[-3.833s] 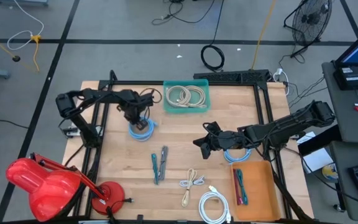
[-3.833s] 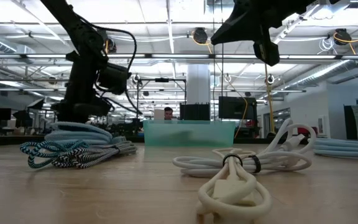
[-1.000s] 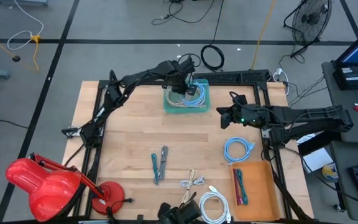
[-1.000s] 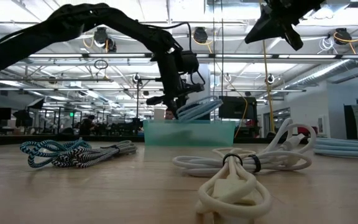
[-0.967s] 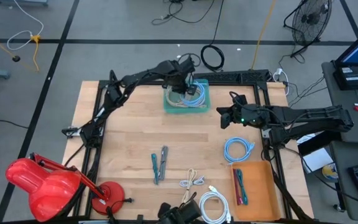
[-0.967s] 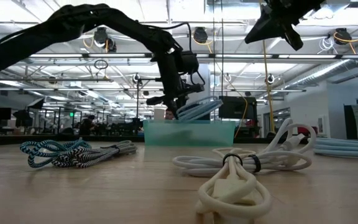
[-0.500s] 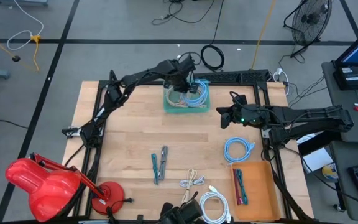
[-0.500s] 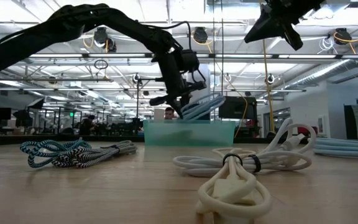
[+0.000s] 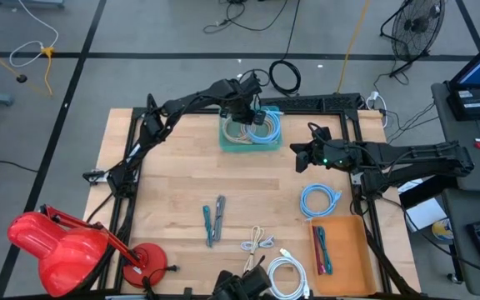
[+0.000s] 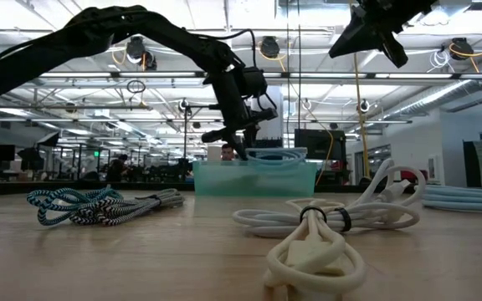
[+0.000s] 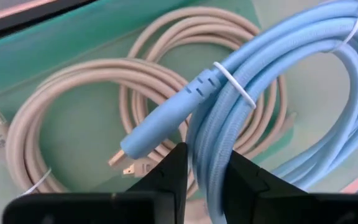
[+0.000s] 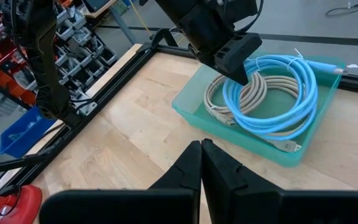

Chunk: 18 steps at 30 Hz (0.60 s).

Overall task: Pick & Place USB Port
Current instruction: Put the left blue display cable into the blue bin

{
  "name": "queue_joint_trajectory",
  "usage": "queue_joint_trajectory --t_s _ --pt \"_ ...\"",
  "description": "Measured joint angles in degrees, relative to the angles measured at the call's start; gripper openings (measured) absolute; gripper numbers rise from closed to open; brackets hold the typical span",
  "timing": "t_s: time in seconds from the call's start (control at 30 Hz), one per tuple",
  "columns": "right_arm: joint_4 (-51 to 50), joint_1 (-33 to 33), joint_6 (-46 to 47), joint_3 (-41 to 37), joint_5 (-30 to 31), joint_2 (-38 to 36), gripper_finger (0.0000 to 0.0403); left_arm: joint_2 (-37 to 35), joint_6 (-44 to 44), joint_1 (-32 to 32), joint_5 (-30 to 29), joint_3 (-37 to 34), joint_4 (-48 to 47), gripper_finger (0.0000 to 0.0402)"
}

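Note:
A teal tray [image 9: 223, 143] sits at the table's far middle and holds coiled beige cables [image 11: 73, 93]. My left gripper [image 9: 245, 112] hangs over the tray, opening on a light-blue coiled cable [image 12: 278, 99]. That coil lies across the beige cables, and its top shows at the tray's rim in the low view [image 10: 270, 154]. Its blue plug [image 11: 166, 121] points back along the coil. My right gripper [image 9: 301, 158] is shut and empty, above the table right of the tray; its wrist view looks at the tray [image 12: 229, 140]. My left gripper [image 11: 205, 152] is letting go of a bundle of the blue coil's strands [image 11: 207, 140] between its two fingers, just beside the plug and the white tie. The fingers come from above, pointing down, across the strands. The coil lies nearly flat in the tray on the beige cables.
A second light-blue coil [image 9: 317, 201] lies on the right side of the table, with an orange tray [image 9: 348, 250] holding red and teal cables nearer than it. White [image 9: 288, 275], beige [image 9: 257, 243] and teal-grey [image 9: 213, 219] cables lie along the near edge. A red lamp [image 9: 57, 246] stands near left.
The blue coil, held tilted with one side up over the tray a second ago, has come down to lie nearly flat in the tray. My left gripper has tipped slightly with it. My right arm has kept still for the last second.

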Motion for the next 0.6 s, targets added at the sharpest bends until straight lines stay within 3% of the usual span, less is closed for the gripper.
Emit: queue_joint_trajectory --t_s 0.6 --pt "0.08 0.00 -0.13 0.00 0.22 0.02 0.0000 0.84 0.30 -0.03 0.90 0.00 -1.09 0.0072"
